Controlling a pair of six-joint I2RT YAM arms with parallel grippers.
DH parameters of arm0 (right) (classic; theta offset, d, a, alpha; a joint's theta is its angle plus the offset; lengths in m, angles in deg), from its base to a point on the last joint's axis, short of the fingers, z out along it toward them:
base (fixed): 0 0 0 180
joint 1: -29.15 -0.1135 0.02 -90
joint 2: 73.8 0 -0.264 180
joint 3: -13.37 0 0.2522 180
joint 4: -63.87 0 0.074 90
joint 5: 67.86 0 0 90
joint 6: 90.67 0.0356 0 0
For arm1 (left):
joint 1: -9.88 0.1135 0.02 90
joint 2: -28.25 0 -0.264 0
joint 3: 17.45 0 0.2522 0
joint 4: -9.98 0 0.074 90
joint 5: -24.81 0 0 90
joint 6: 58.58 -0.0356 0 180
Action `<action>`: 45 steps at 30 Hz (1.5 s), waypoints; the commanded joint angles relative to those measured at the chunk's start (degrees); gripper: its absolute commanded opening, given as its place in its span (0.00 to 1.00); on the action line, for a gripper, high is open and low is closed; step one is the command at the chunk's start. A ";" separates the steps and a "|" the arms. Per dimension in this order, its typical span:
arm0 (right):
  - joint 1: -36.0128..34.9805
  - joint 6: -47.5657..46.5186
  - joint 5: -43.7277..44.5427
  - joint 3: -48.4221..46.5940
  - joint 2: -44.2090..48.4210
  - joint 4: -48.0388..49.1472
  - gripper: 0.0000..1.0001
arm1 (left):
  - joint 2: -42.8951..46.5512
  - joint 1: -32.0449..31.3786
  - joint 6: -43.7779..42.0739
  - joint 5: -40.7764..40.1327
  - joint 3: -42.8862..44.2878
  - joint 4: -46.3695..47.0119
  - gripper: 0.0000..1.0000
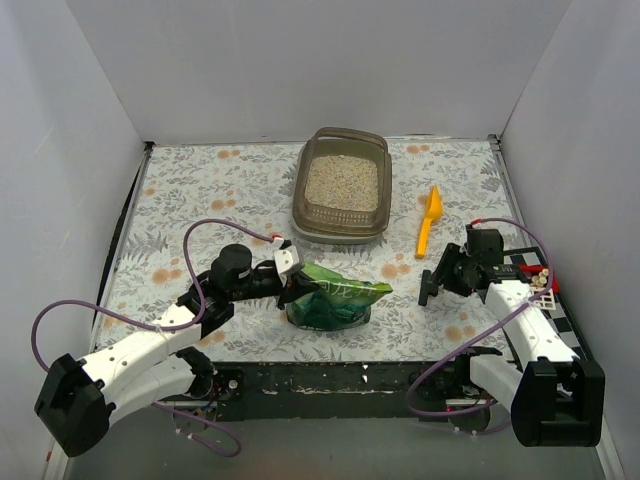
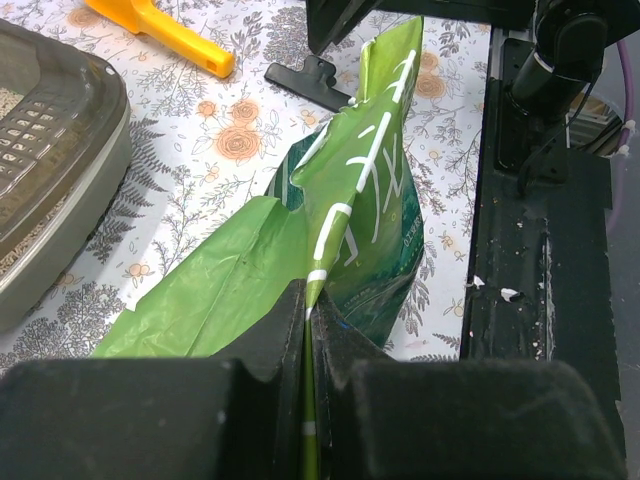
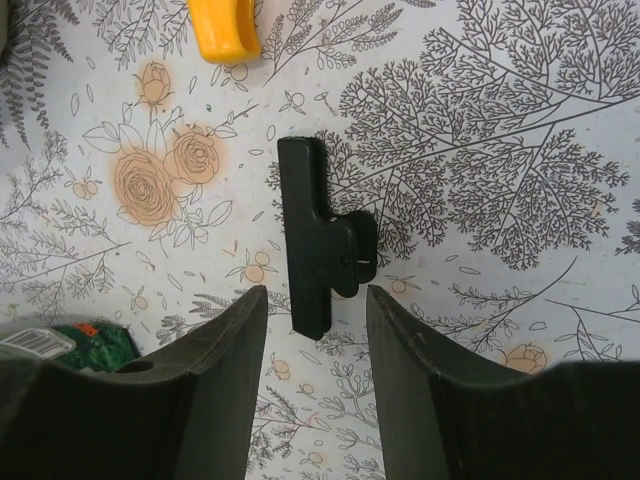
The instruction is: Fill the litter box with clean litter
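The litter box (image 1: 300, 192), a grey-brown tray at the back centre, holds pale beige clean litter (image 1: 342, 182). Its rim (image 2: 60, 150) also shows in the left wrist view. A glossy green bag (image 1: 338, 300) stands on the mat in front of it. My left gripper (image 1: 292, 289) is shut on the bag's top edge (image 2: 345, 215), and the film is pinched flat between the fingers (image 2: 275, 335). My right gripper (image 3: 316, 295) hovers open over a black clip (image 3: 315, 240) lying on the mat. The clip's near end lies between the fingertips and neither one touches it.
A yellow scoop (image 1: 429, 218) lies right of the litter box, just beyond the clip (image 1: 428, 291). White walls close in the floral mat (image 1: 200, 190) on three sides. A black strip (image 1: 330, 375) runs along the near edge by the arm bases.
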 commanded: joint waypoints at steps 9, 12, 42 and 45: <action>1.34 1.28 -0.44 2.49 -3.76 6.63 0.49 | 0.37 -0.87 0.37 -1.13 -0.45 0.79 0.00; 1.51 1.37 -0.71 3.46 -4.03 7.94 0.48 | -0.07 -1.13 0.37 -1.13 -0.36 0.61 0.00; 2.30 0.32 -2.11 1.89 -5.18 10.24 0.01 | -0.24 -1.57 0.20 -2.80 0.34 -0.09 0.00; 2.22 -1.26 -3.26 -2.06 -2.63 6.82 0.01 | 0.28 -1.57 0.29 -4.82 1.13 -0.44 0.10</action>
